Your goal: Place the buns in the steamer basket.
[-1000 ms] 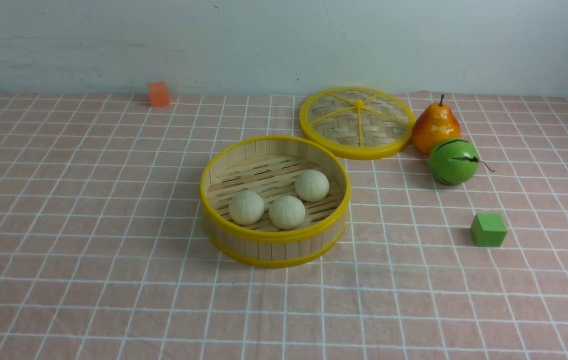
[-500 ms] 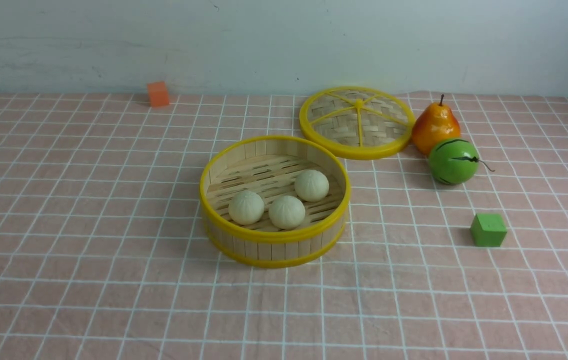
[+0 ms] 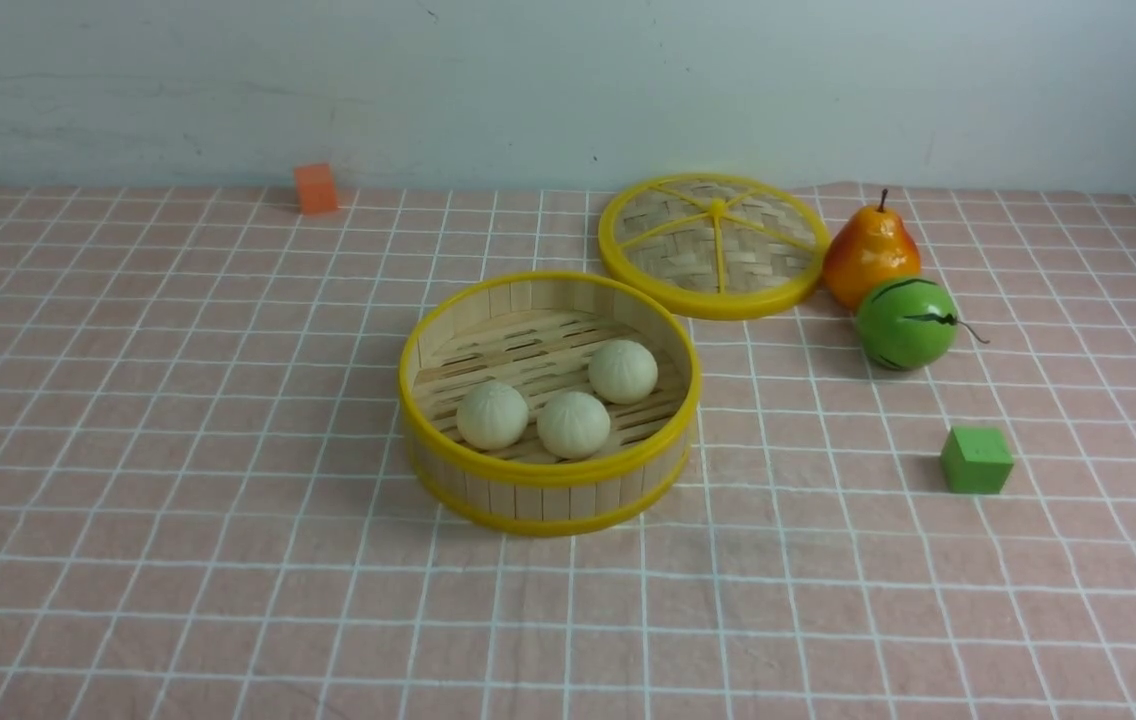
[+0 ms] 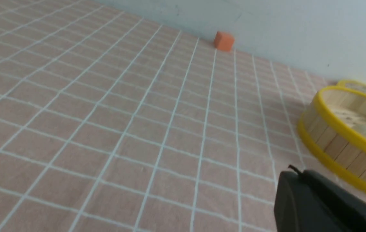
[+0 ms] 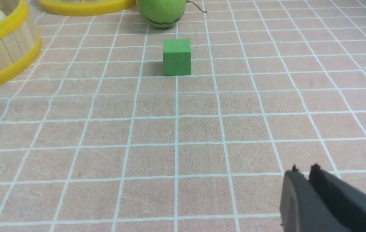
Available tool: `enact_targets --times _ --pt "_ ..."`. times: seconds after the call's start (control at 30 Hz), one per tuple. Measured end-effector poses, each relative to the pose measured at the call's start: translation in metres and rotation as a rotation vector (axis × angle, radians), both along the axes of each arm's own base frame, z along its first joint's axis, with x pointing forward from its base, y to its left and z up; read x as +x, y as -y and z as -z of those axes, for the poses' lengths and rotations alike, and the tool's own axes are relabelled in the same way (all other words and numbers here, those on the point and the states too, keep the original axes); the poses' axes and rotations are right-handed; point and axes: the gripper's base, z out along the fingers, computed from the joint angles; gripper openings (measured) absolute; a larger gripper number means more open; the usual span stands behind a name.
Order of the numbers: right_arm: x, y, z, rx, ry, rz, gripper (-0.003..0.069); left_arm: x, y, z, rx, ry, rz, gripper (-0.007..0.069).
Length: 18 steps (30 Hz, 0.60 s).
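The three buns all lie inside the basket, on its slatted floor: two side by side toward the near wall and the third a little behind them, toward the right. The basket stands upright near the middle of the desk, which wears a pink cloth with white grid lines. The lid lies flat just behind the basket toward the far right, apart from it. A pear stands just beside the lid, and a green ball touches the pear on its near side. A green cube sits alone toward the right edge, and an orange cube at the far edge, toward the left. No arm shows in the front view. The left fingers are pressed together and hold nothing (they hover above bare cloth near the basket). The right fingers show a thin slit between the tips, empty, over the cloth on the near side of the green cube.
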Motion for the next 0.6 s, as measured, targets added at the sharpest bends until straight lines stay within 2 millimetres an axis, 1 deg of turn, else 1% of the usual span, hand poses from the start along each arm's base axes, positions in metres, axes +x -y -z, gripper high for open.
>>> enact_targets --times 0.17,0.27,0.6 --pt "0.000 0.000 0.000 0.001 -0.001 0.000 0.0059 -0.001 0.001 0.007 0.032 -0.077 0.012 -0.0014" --pt "0.000 0.000 0.000 0.001 -0.001 0.000 0.0064 -0.003 0.002 0.012 -0.010 -0.137 0.024 -0.0014" --pt "0.000 0.000 0.000 0.001 -0.001 0.000 0.0078 -0.003 0.003 0.013 -0.025 -0.143 0.029 -0.0014"
